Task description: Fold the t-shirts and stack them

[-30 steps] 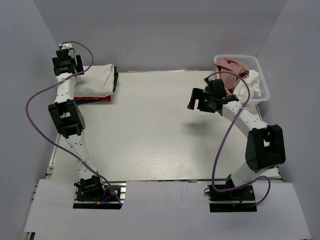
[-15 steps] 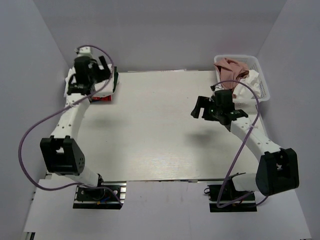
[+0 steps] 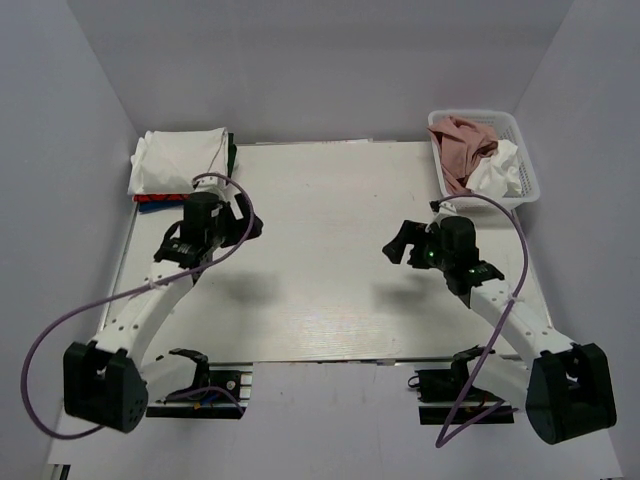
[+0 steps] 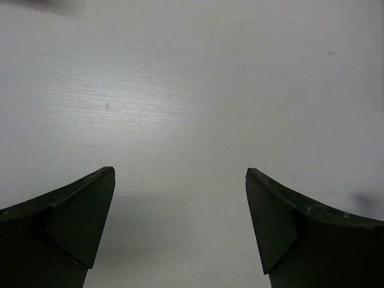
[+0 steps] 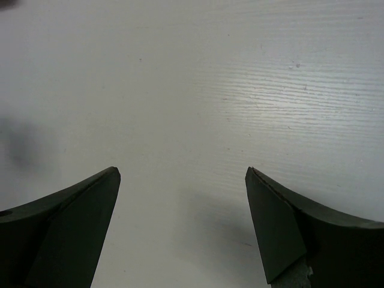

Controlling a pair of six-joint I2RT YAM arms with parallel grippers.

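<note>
In the far right basket (image 3: 475,113) sit the leftover t-shirts (image 3: 462,145), nearest my right arm (image 3: 505,310); both my jaws are open, empty.

Far-left folded stack (image 3: 170,185): white top tee (image 3: 180,158) hides t-shirts beneath; only red, blue, dark slivers show. Far-right basket (image 3: 531,182): wall hides lower pink tee (image 3: 460,140), crumpled white tee (image 3: 497,172). Wrist views: left gripper (image 4: 180,171) fingers (image 4: 66,234), right gripper (image 5: 183,170) fingers (image 5: 300,234) cut off at bottom edge. Left wrist view, top-left corner: dark blur (image 4: 42,5), unidentifiable.

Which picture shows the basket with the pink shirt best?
The top view: the whole basket sits at the far right, with the pink shirt heaped inside. Both wrist views show only table, no basket.
</note>
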